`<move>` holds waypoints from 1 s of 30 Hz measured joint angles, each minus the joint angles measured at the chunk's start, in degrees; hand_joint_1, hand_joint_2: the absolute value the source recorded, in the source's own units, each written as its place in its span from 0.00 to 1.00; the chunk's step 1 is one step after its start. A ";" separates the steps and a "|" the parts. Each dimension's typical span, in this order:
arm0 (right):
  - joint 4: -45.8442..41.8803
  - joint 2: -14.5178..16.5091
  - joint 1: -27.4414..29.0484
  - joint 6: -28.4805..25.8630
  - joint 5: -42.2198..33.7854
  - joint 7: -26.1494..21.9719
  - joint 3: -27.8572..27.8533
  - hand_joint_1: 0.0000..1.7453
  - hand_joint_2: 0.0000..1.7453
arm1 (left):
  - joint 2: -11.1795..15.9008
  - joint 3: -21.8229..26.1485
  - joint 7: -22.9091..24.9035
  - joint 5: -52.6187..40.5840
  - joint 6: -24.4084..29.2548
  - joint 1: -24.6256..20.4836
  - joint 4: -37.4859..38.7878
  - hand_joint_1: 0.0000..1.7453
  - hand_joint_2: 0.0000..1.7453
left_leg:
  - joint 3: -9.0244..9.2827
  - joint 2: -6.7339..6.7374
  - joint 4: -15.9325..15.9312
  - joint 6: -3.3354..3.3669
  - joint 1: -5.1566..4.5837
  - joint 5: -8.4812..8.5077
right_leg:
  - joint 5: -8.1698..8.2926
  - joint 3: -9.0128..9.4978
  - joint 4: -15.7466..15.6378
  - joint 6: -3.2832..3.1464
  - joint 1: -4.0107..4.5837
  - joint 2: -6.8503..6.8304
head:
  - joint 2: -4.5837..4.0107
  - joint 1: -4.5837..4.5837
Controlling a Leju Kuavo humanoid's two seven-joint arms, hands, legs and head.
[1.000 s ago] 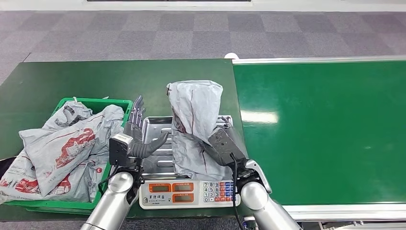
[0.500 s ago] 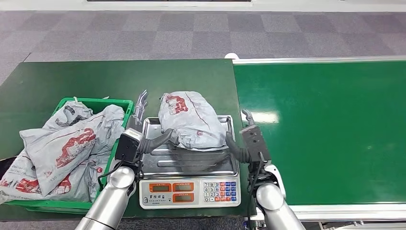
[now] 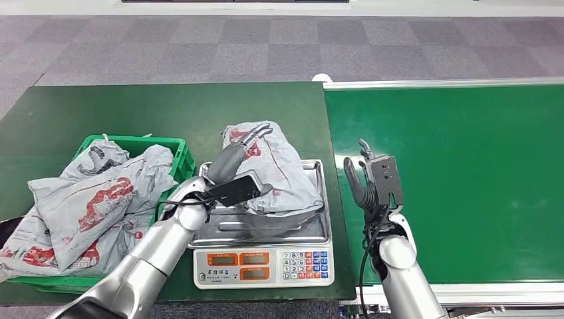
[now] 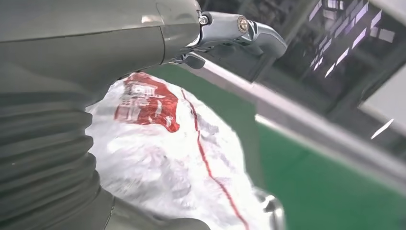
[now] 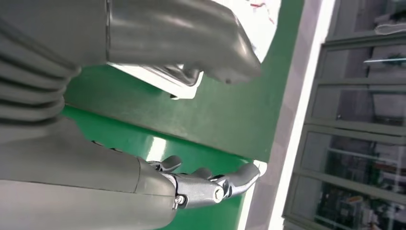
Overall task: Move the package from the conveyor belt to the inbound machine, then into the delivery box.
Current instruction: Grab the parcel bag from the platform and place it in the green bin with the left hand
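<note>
— Half done, I judged: the package [image 3: 269, 166] lay on the inbound machine [image 3: 266, 229], off the conveyor belt [image 3: 459, 173].
— And your hands?
— My right hand [image 3: 362, 179] was beside the pan, fingers spread, holding nothing. My left hand [image 3: 243, 149] rested over the package; whether it gripped, I couldn't tell.
— What remained?
— Lifting it into the delivery box [image 3: 174, 147], already holding other parcels.

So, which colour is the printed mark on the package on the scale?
Red, on a grey-white package; clearest in the left wrist view.
</note>
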 joint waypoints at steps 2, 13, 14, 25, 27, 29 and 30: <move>-0.05 0.01 -0.17 0.03 -0.19 -0.20 -0.15 0.00 0.00 | -0.15 -0.68 0.32 -1.64 -0.89 -2.34 2.97 0.00 1.00 | 0.00 0.03 0.00 0.00 0.00 0.00 | 0.02 0.00 0.00 0.00 0.00 0.03 | 0.00 0.01; -0.14 0.01 -1.10 1.70 -1.31 -1.27 -0.31 0.00 0.00 | -0.30 -6.46 -0.54 -9.79 -16.29 -10.89 15.66 0.00 1.00 | -0.02 0.03 0.00 0.00 0.00 0.01 | 0.05 -0.01 0.01 -0.01 0.00 0.03 | 0.00 0.01; -0.21 0.01 -1.26 1.87 -1.47 -1.27 -0.25 0.00 0.00 | -0.19 -7.67 -0.87 -11.11 -18.53 -11.86 17.29 0.00 1.00 | -0.02 0.03 0.00 0.00 0.00 0.01 | 0.05 -0.01 0.01 -0.01 0.00 0.03 | 0.00 0.01; -2.92 -0.41 -3.32 2.29 -2.55 -0.72 1.58 0.00 0.00 | 0.89 -18.94 -1.14 -18.58 -28.50 -18.39 27.17 0.25 1.00 | 0.28 0.02 -0.05 0.00 0.01 0.00 | 0.04 0.35 0.02 -0.01 -0.01 0.02 | 0.00 0.01; -2.99 -0.67 -3.88 2.68 -2.98 -0.63 1.87 0.00 0.00 | 1.10 -20.32 -1.58 -19.08 -28.83 -18.97 27.87 0.75 1.00 | 0.38 0.03 -0.08 0.00 0.01 0.00 | 0.03 0.50 0.02 -0.01 -0.02 0.02 | 0.00 0.01; -2.99 -0.87 -4.33 3.08 -3.29 -0.63 2.19 0.00 0.00 | 1.30 -21.47 -2.06 -19.55 -28.67 -19.25 28.25 1.00 1.00 | 0.38 0.02 -0.12 0.02 0.00 -0.03 | -0.01 0.70 0.01 -0.02 -0.04 0.01 | 0.00 -0.01; -3.00 -0.97 -4.49 3.18 -3.41 -0.66 2.36 0.00 0.00 | 1.39 -21.91 -2.28 -19.71 -28.27 -19.31 28.35 1.00 1.00 | 0.38 0.02 -0.13 0.03 0.00 -0.06 | -0.04 0.80 0.01 -0.02 -0.05 0.01 | 0.00 -0.01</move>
